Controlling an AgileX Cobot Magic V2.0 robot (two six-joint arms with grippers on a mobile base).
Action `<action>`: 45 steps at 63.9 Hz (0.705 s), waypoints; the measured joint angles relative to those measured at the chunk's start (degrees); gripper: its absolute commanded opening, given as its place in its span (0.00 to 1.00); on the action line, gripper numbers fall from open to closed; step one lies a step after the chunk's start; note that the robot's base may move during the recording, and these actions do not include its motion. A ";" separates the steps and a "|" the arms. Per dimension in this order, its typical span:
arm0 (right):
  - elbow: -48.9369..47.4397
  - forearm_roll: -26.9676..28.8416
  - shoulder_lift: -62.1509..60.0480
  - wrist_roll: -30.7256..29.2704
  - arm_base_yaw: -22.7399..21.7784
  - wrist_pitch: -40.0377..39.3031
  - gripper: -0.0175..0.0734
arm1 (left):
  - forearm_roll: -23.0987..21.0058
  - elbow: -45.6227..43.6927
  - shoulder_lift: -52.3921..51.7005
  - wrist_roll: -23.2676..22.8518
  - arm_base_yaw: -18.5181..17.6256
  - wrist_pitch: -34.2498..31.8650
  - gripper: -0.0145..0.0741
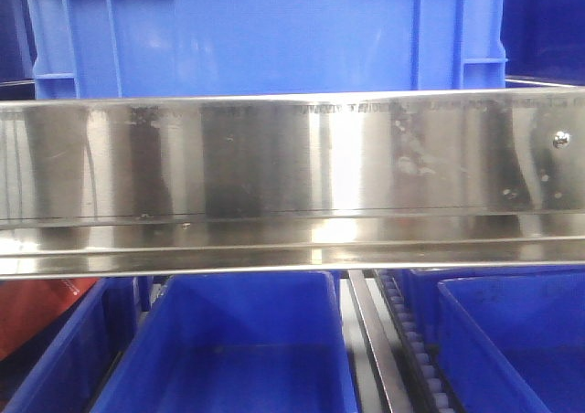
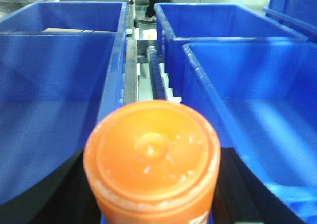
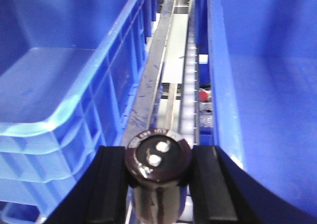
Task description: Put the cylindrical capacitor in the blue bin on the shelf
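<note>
Left wrist-mounted view: left hand point(image 2: 151, 196) clamps a round orange object point(image 2: 151, 157) in line with the gap point(image 2: 142, 70) between blue bins point(image 2: 247, 75); right hand point(image 3: 161, 184) clamps a dark cylinder point(image 3: 158, 157). Released here, it could fall between them.

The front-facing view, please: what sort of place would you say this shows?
Probably a warehouse or factory parts store: a stainless steel shelf carries rows of blue plastic bins, with roller tracks between them.
</note>
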 measured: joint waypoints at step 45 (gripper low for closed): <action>0.00 2.87 0.00 0.00 0.00 -3.27 0.01 | -23.12 -33.73 40.02 26.55 -16.70 6.43 0.04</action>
